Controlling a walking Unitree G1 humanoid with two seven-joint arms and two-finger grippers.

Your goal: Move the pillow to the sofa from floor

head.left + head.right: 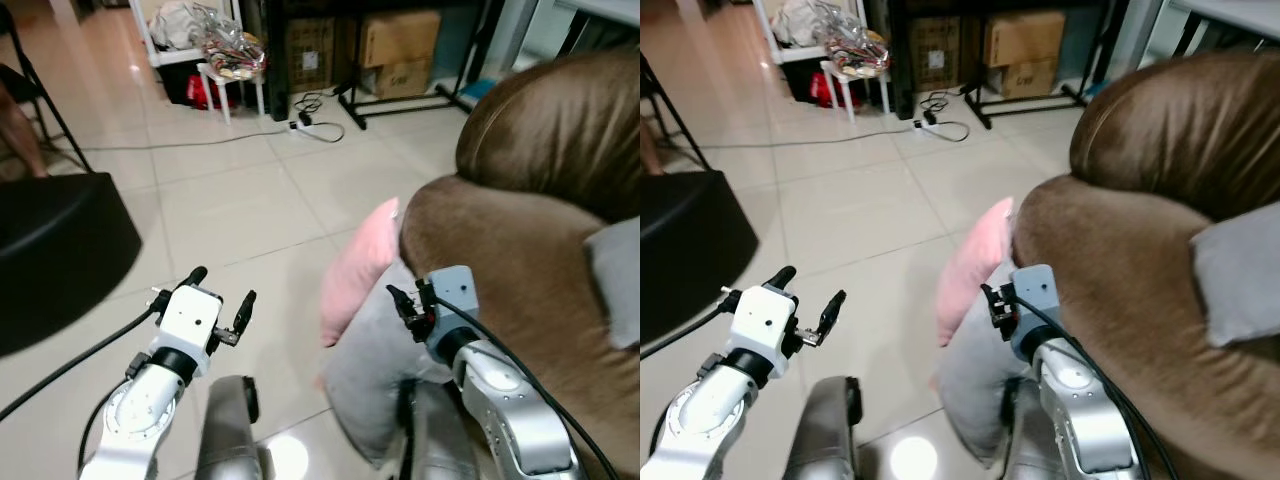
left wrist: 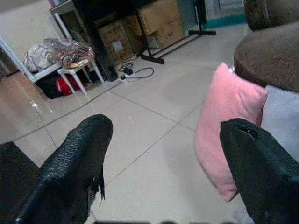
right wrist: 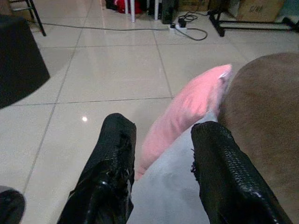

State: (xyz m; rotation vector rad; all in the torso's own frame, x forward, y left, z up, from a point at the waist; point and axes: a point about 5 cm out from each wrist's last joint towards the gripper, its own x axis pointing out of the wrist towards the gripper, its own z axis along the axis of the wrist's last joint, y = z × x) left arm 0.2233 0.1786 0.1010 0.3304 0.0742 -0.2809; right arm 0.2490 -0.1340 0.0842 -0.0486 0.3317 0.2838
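A pink pillow (image 1: 358,272) stands on its edge on the tiled floor, leaning against the front edge of the brown sofa's seat. A grey pillow (image 1: 375,360) leans in front of it, lower down. My right gripper (image 1: 408,301) hovers open just above the grey pillow, close to the pink one (image 3: 187,109). Over the bare floor to the left of both pillows, my left gripper (image 1: 220,295) is open, with the pink pillow (image 2: 224,121) off to one side of its fingers (image 2: 77,163).
Another grey cushion (image 1: 615,280) lies on the sofa seat. A black ottoman (image 1: 55,250) stands at the left. At the back are a white stool (image 1: 232,75), cardboard boxes (image 1: 398,50) and a power strip with cable (image 1: 310,125) on the floor.
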